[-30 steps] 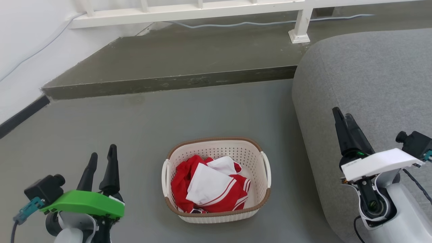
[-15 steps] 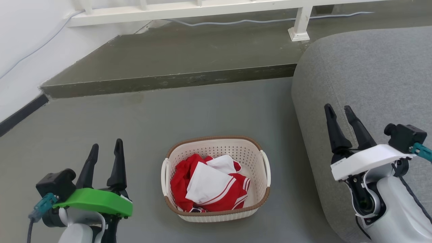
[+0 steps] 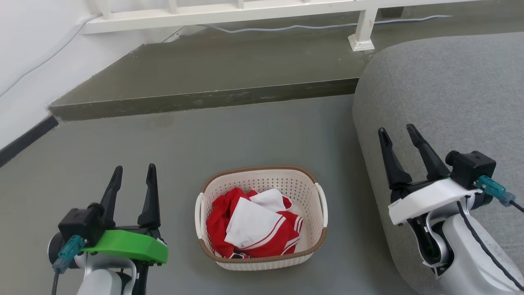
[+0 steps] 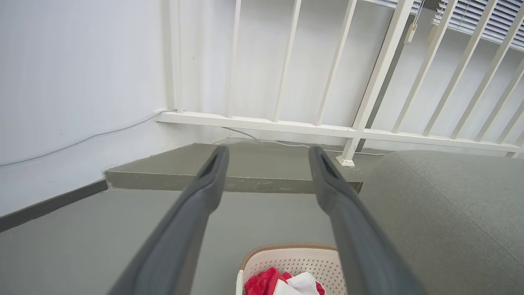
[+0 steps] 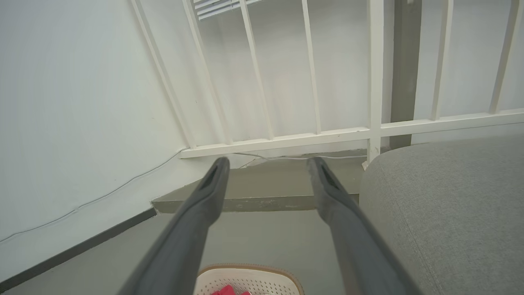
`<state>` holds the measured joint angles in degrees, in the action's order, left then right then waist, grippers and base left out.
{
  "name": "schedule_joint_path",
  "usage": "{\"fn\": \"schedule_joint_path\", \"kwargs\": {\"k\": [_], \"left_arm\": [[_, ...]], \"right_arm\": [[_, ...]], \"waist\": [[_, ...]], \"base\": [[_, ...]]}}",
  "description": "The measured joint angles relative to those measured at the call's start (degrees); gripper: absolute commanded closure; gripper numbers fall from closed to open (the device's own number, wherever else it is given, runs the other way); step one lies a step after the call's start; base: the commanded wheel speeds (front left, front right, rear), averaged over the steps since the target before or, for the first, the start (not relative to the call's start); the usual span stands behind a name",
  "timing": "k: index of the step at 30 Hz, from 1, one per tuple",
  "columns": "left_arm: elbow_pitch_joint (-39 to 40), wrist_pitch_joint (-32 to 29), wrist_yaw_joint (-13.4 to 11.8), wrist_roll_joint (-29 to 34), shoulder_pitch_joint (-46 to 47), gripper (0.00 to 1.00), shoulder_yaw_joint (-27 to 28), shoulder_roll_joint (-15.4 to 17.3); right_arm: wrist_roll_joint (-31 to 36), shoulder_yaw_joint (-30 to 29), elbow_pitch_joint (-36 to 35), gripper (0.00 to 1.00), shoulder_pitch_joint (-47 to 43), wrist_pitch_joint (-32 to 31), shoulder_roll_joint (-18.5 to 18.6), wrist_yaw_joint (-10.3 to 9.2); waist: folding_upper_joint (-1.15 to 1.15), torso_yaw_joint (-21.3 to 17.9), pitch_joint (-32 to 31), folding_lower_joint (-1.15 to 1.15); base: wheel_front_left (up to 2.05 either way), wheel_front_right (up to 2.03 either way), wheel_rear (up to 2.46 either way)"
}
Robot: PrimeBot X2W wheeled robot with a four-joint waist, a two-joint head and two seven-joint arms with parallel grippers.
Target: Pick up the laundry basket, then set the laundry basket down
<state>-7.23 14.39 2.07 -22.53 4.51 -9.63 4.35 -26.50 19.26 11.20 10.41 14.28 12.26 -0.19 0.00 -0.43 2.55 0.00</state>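
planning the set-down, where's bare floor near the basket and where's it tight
Widest bare floor lies beyond the laundry basket, up to the raised step, and runs left toward the black skirting. Tight: the strip between basket and grey sofa, near the right end effector. The left end effector sits left of the basket.

The cream-white perforated plastic laundry basket (image 3: 262, 217), rounded-rectangular with a brown woven-look rim and white side handles, sits upright on the grey floor, holding crumpled red-and-white clothes inside.
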Motion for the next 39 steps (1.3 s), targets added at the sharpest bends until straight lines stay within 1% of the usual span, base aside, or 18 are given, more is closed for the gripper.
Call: {"fn": "schedule_joint_path", "kwargs": {"k": [7, 21, 33, 39], "left_arm": [[0.03, 0.04, 0.00, 0.20, 0.10, 0.00, 0.25, -0.36], [0.23, 0.04, 0.46, 0.59, 0.14, 0.00, 1.77, -1.24], [0.92, 0.04, 0.93, 0.60, 0.81, 0.00, 2.55, -1.41], [1.37, 0.04, 1.02, 0.62, 1.86, 0.00, 2.91, -1.43]], "right_arm": [[1.34, -0.03, 0.03, 0.00, 0.20, 0.08, -0.30, 0.00], [1.86, -0.67, 0.36, 0.00, 0.22, 0.08, -1.53, 0.05], [1.88, -1.58, 0.38, 0.00, 1.18, 0.10, -2.64, 0.08], [1.88, -1.79, 0.36, 0.00, 2.41, 0.14, -3.39, 0.11]], "waist": [[0.00, 0.04, 0.08, 0.00], [0.00, -0.07, 0.96, 0.00], [0.00, -0.97, 4.25, 0.00], [0.00, -1.64, 7.09, 0.00]], "base": [[0.00, 0.00, 0.00], [0.00, 0.00, 0.00], [0.00, 0.00, 0.00], [0.00, 0.00, 0.00]]}}
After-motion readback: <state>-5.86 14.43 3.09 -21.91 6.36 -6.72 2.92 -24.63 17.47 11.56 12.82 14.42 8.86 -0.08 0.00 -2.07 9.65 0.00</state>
